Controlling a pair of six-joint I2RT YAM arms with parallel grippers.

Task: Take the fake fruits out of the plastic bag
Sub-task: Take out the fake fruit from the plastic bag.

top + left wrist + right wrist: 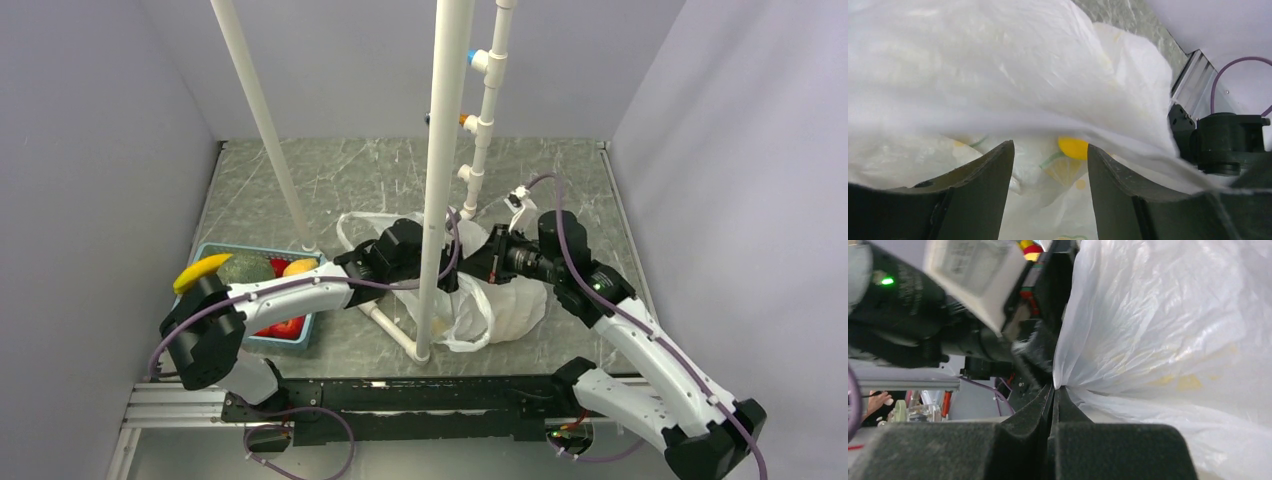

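we see the plastic bag [510,310] lying crumpled on the worktop [380,180]. the right gripper [1054,390] comes at the bag from its right side, jaws pressed together on a fold of the bag's thin film. the left gripper [1050,150] reaches in from the bag's left, at its opening, jaws spread wide and holding nothing. beyond them, under a sheet of the film, a yellow fruit [1073,147] shows inside the bag. a white pipe [440,180] stands upright just beside the bag and crosses the left gripper in the overhead view. well to the left of the bag sits a light-blue basket [285,346]. a banana [203,272] lies at its rim, and a green melon [245,268], an orange fruit [300,267] and a red fruit [287,327] lie in it.
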